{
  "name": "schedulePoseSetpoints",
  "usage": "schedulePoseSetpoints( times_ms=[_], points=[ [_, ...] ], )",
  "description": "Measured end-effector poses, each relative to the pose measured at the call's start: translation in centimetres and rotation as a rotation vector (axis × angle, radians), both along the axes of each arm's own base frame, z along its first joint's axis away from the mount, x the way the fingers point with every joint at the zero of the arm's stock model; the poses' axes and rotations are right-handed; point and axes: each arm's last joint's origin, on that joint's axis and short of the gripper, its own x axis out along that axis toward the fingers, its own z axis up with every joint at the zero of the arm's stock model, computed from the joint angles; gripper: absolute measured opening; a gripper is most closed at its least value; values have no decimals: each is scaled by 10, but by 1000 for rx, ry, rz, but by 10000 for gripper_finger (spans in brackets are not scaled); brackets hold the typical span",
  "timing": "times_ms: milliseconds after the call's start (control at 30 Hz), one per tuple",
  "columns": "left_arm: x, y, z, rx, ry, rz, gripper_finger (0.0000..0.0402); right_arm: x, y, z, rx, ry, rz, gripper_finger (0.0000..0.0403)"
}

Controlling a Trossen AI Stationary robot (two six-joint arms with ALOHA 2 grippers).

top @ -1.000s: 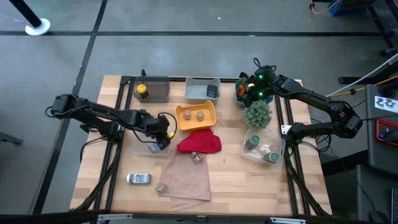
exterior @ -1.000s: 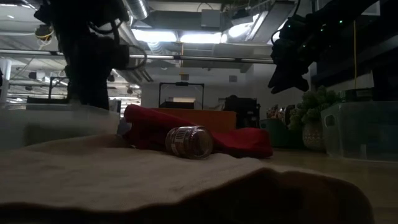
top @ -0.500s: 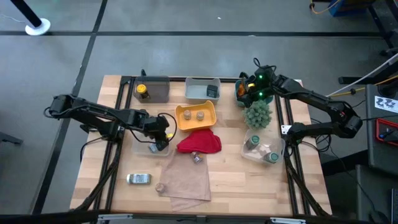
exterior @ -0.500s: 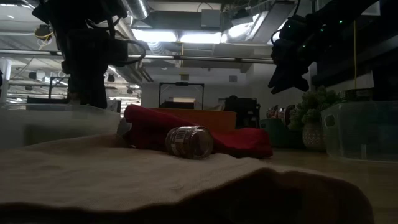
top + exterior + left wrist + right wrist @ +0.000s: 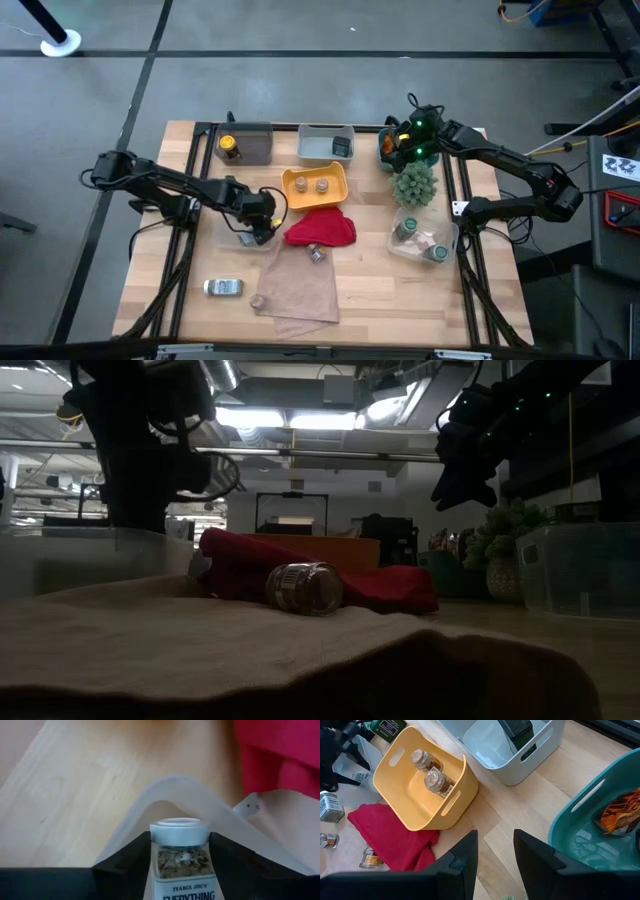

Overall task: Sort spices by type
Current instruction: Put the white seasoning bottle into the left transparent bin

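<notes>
Left pincer [image 5: 258,222] sits low over the clear bin [image 5: 232,236] near the desk's [image 5: 390,290] left-centre, fingers straddling a silver-capped jar [image 5: 181,851]. Fingers flank the jar w/ slight gaps, so jaws look parted; can't confirm contact. We read it as a pick-up: jar on its side inside the bin wall, to be grouped w/ its type. Right pincer [image 5: 493,851] hovers over the teal bin [image 5: 600,815] holding a foil sachet [image 5: 621,811], fingers narrowly apart, empty. Tan-topped pots [image 5: 431,772] sit in the yellow bin [image 5: 315,187].
</notes>
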Motion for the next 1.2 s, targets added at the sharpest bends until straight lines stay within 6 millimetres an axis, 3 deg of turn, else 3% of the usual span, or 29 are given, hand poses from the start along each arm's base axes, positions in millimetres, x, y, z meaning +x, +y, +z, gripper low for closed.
schedulePoseSetpoints(
  times_ms=[267,1200],
  points=[
    [6,-1,-11,13,47,-30,183,0,0,0,0,0,0,127],
    [5,-1,-13,49,63,-150,183,0,0,0,0,0,0,127]
  ],
)
